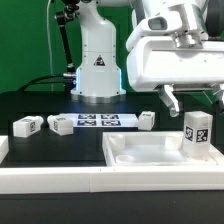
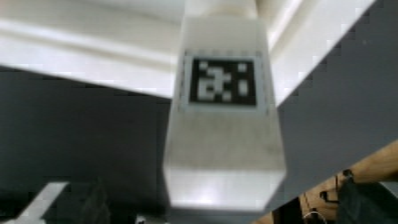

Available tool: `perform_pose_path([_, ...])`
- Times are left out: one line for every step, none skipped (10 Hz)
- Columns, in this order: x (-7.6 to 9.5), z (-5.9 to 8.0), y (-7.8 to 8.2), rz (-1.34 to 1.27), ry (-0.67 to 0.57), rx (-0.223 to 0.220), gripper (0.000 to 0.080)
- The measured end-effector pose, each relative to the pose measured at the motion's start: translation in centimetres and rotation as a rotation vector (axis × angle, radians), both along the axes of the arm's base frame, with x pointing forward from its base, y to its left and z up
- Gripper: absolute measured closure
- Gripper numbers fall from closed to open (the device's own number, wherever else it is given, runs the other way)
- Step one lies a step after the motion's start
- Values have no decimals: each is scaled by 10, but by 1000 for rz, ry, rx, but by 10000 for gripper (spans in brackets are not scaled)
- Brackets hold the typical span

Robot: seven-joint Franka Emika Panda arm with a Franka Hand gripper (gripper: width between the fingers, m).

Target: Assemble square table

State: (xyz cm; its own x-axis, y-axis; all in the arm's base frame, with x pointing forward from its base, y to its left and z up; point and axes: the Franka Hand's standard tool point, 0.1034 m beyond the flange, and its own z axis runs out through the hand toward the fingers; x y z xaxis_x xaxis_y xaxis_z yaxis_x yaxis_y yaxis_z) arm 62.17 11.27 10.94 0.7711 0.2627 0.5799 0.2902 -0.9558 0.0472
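I read no words, brand names or numbers anywhere. Black-and-white square tags:

- Several are printed on the marker board [image 1: 95, 121].
- At least one is on each lying leg, two to the exterior view's left of that board [image 1: 27, 125] [image 1: 60, 124] and one to its right [image 1: 147, 119].
- Two are on the upright leg [image 1: 197, 130] [image 2: 222, 150] further right.

My base [image 1: 98, 75], behind the board, carries a dark triangular mark I cannot read.

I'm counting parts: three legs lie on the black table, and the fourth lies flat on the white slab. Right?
Not quite: in the exterior view the fourth leg stands upright on the slab, not flat. The rest holds.
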Motion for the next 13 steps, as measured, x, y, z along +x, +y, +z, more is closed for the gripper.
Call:
perform_pose_path([0,2,0,1,13,1,150])
perform_pose_path([-2,0,3,9,39,2,150])
perform_pose_path([-1,-1,3,9,39,2,150])
perform_pose_path([-5,-4,7,16,89,7,150])
perform_pose_path([-9,-5,15,25,192,16,150])
perform_pose_path([-8,-4,18,34,260,17,150])
perform_pose_path([-9,-7,19,41,327,17,150])
perform_pose_path([-9,-9,19,44,362,18,150])
perform_pose_path([-14,-11,20,54,436,18,150])
perform_pose_path([-15,-10,18,63,497,14,150])
perform_pose_path([-16,-8,15,79,571,3,150])
perform_pose_path([-13,-6,13,79,594,6,150])
perform_pose_path([-12,-6,15,80,594,6,150])
